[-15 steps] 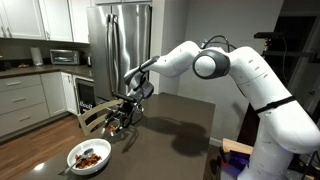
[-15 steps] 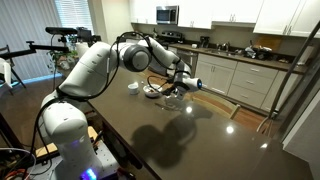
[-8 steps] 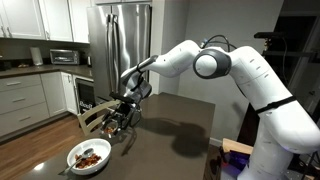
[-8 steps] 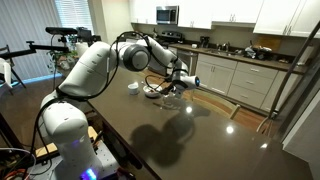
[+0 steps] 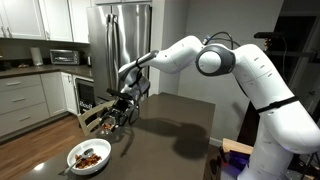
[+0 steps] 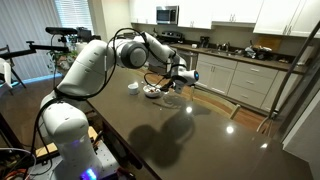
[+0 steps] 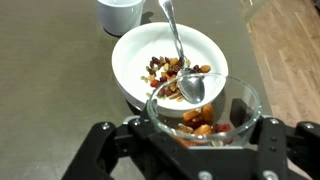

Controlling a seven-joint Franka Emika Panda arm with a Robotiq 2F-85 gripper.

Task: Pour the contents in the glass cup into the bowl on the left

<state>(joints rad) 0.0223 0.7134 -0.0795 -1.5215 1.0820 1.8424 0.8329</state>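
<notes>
Wrist view, nearest first: black fingers (image 7: pixel 102 145) clenched on either side of the glass cup (image 7: pixel 205 105), grasping it. The cup is clear. The contents (image 7: pixel 200 122) are reddish-brown bits heaped low inside it, against the side nearest the camera. Just past the cup is the bowl (image 7: pixel 135 55), white, round and shallow, resting on the dark desk (image 7: pixel 50 70). The cup's rim overlaps the bowl's near edge in this view. More reddish-brown bits (image 7: pixel 168 72) lie in the middle of the bowl. A metal spoon (image 7: pixel 176 45) lies in it with the handle running out over the far rim. Beyond the bowl a white mug (image 7: pixel 120 12) is cut off by the top edge. Wood floor (image 7: pixel 290 60) shows to the right of the desk. In both exterior views the white arm (image 5: pixel 215 60) (image 6: pixel 95 60) reaches out over the desk (image 5: pixel 170 115) (image 6: pixel 200 130), and the fingers (image 5: pixel 120 108) (image 6: pixel 172 80) hold the cup clear of the surface, close by the bowl (image 5: pixel 76 152) (image 6: pixel 152 91). Cup tilt cannot be told at this size. In an exterior view the mug (image 6: pixel 132 87) stands just beside the bowl. Farther back are a steel refrigerator (image 5: pixel 115 40), a microwave (image 5: pixel 64 57) above the stove, and white cabinets (image 6: pixel 230 15).
</notes>
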